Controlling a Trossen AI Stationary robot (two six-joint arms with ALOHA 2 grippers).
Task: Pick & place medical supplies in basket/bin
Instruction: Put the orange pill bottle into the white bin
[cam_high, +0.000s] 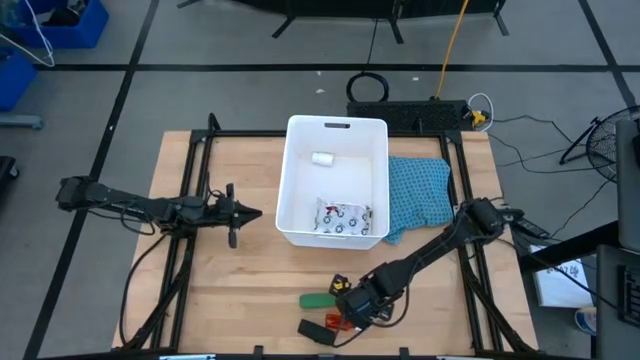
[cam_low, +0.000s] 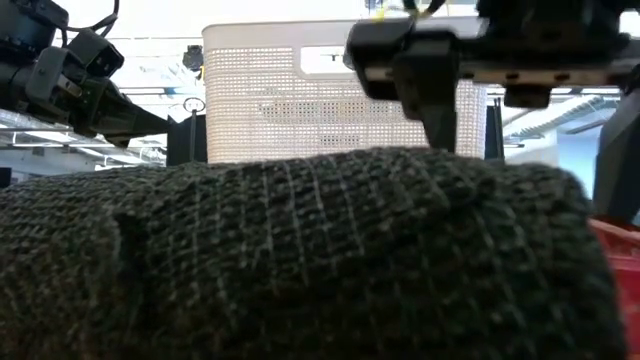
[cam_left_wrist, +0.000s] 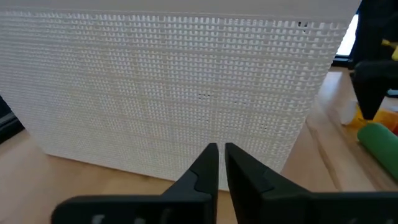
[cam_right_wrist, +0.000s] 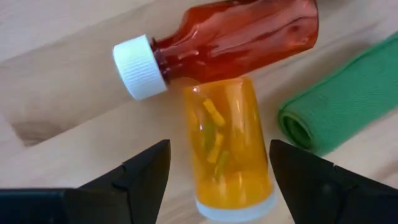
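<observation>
The white tub (cam_high: 300, 180) stands mid-table; a small white bottle (cam_high: 322, 158) and a patterned flat packet (cam_high: 343, 218) lie in it. Near the table's near edge lie the green roll (cam_high: 318, 299), the black block (cam_high: 315, 330) and the red white-capped bottle (cam_right_wrist: 230, 37). The orange pill bottle (cam_right_wrist: 227, 146) lies on its side beside the red one. My right gripper (cam_right_wrist: 219, 149) hangs open above it, one finger on either side, with gaps showing. My left gripper (cam_high: 245, 212) waits shut, left of the tub. The black block (cam_low: 300, 260) fills the low view.
A blue cloth (cam_high: 415, 195) lies crumpled against the tub's right wall. The green roll (cam_right_wrist: 348, 93) sits close beside the orange bottle, and the red bottle's cap (cam_right_wrist: 138, 67) points away from it. Bare wood lies between my left gripper and the near edge.
</observation>
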